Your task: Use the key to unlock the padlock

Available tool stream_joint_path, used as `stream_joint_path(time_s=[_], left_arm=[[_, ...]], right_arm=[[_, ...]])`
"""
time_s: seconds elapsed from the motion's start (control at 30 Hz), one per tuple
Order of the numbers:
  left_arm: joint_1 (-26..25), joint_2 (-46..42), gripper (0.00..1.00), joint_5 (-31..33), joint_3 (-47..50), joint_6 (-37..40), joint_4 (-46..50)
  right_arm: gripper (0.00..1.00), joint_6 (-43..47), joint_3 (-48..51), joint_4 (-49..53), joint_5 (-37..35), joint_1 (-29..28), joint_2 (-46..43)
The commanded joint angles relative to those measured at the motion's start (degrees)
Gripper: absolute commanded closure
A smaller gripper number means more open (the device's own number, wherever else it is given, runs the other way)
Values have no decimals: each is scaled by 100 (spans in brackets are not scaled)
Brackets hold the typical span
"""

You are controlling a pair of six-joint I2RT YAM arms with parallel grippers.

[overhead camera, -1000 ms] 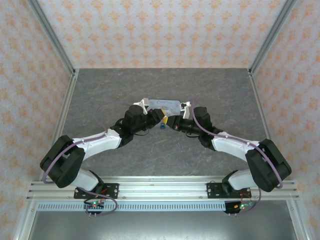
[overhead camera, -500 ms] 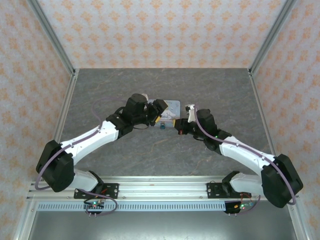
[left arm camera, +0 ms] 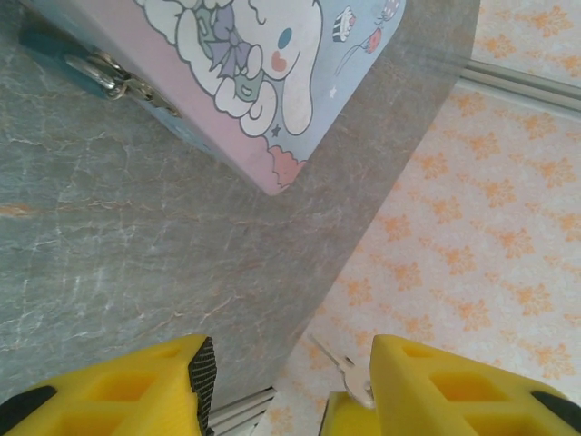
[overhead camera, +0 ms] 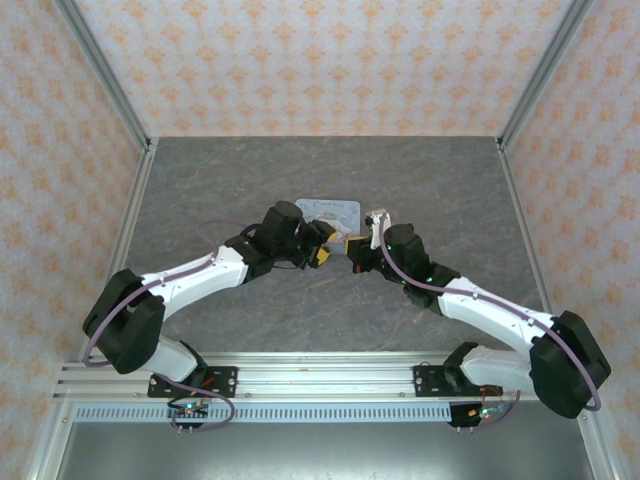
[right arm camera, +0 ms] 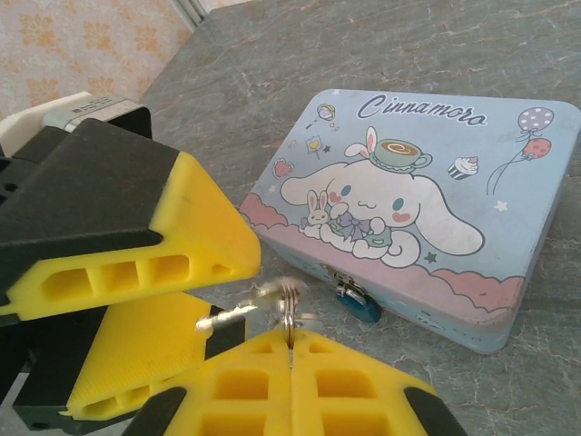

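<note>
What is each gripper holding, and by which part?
The right gripper pinches the key by its ring. The left gripper is open, with the key's blade between its fingers, not clamped.

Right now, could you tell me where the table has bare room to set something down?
Bare grey marbled table lies behind the pale blue rectangular tin, on both sides outside the arms, and in the near middle between them. Crowded: the tin's near side, where left gripper and right gripper meet.

One tin [right arm camera: 408, 209], one padlock [right arm camera: 359, 306], one key [right arm camera: 229, 317], one key ring [right arm camera: 289, 298], two arms [overhead camera: 190, 278]
</note>
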State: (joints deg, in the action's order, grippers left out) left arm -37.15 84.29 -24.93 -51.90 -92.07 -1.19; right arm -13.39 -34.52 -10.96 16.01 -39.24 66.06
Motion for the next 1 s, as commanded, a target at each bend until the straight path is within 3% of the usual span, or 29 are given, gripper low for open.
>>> stream_joint_path(time_s=[0.0, 0.7, 0.97], left_arm=[[-43, 120, 50, 5, 11, -230, -231], [-48, 483, 49, -64, 16, -428, -752], [-48, 465, 59, -76, 101, -445, -874]], right_arm=[[100, 91, -103, -262, -127, -48, 45], [100, -243, -11, -615, 60, -95, 286], [100, -748, 102, -1028, 376, -97, 524]])
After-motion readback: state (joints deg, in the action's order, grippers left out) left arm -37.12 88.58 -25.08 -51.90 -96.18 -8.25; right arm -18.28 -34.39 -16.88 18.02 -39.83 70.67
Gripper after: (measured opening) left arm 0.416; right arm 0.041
